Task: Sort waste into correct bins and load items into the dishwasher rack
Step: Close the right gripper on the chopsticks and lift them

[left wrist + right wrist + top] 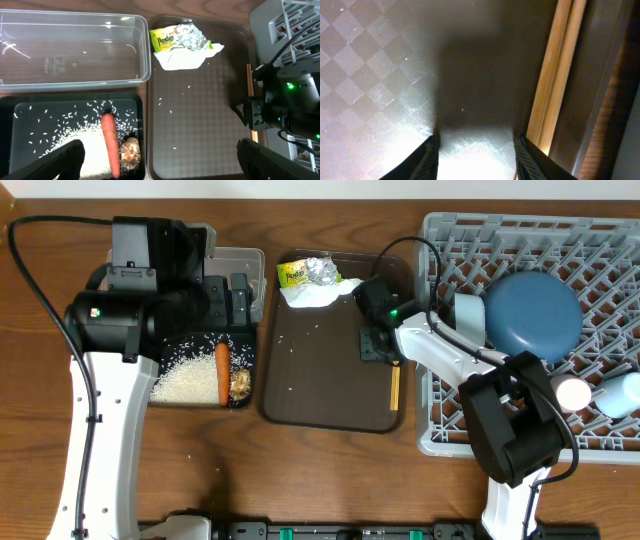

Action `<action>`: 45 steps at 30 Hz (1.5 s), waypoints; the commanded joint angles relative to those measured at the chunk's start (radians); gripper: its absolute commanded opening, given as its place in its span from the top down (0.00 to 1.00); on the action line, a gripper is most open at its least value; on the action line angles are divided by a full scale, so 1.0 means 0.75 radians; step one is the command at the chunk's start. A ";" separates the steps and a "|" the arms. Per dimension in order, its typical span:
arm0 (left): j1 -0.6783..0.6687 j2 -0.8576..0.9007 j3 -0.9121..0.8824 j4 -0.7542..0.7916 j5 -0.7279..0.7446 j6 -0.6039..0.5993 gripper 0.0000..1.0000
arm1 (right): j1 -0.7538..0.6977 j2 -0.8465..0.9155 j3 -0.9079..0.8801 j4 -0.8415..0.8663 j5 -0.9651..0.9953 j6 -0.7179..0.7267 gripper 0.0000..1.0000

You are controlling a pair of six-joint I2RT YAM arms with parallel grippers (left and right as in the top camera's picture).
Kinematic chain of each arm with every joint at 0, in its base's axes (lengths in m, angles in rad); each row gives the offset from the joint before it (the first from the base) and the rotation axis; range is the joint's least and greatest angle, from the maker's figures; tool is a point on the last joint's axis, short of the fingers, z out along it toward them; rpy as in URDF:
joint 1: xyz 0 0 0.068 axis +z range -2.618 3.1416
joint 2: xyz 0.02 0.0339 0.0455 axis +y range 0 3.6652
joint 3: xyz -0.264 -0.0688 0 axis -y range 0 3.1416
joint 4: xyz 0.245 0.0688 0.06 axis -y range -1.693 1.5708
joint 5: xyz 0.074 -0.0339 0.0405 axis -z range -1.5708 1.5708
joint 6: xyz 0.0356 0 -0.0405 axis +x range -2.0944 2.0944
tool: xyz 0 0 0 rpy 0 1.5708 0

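Note:
Thin wooden chopsticks [395, 390] lie along the right edge of the dark brown serving tray [320, 380]. My right gripper [378, 345] is down on that tray just left of them. In the right wrist view its jaws [476, 160] stand apart over bare tray, with the chopsticks [557, 75] outside the right finger. My left gripper [162, 165] hangs wide open above the black tray [15, 107], which holds rice [75, 142], a carrot [111, 145] and a brown lump [131, 152]. The clear tub [75, 50] holds nothing. A wrapper [167, 39], foil [192, 36] and a napkin [182, 57] lie at the serving tray's far end.
The grey dishwasher rack [600, 240] fills the right side and holds the blue plate [530, 315], a white bowl [467, 315] and two cups [600, 393]. A few rice grains are scattered on the serving tray. The right arm's cable loops above the tray.

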 commanded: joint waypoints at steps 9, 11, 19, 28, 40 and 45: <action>0.001 0.003 0.004 -0.001 0.007 -0.001 0.02 | 0.032 -0.079 0.020 -0.053 0.040 -0.161 0.58; 0.001 0.003 0.004 -0.001 0.007 -0.001 0.02 | 0.030 -0.096 0.020 -0.062 0.045 -0.123 0.58; 0.001 0.003 0.004 -0.001 0.007 -0.001 0.02 | 0.029 -0.098 0.020 -0.081 0.045 0.039 0.57; 0.001 0.003 0.004 -0.001 0.007 -0.001 0.02 | 0.022 -0.019 0.019 -0.065 0.108 0.229 0.55; 0.001 0.003 0.004 -0.001 0.007 -0.001 0.02 | 0.031 0.008 0.018 -0.078 0.129 0.226 0.61; 0.001 0.003 0.004 -0.001 0.007 -0.001 0.02 | 0.032 0.051 0.014 -0.077 0.092 0.226 0.61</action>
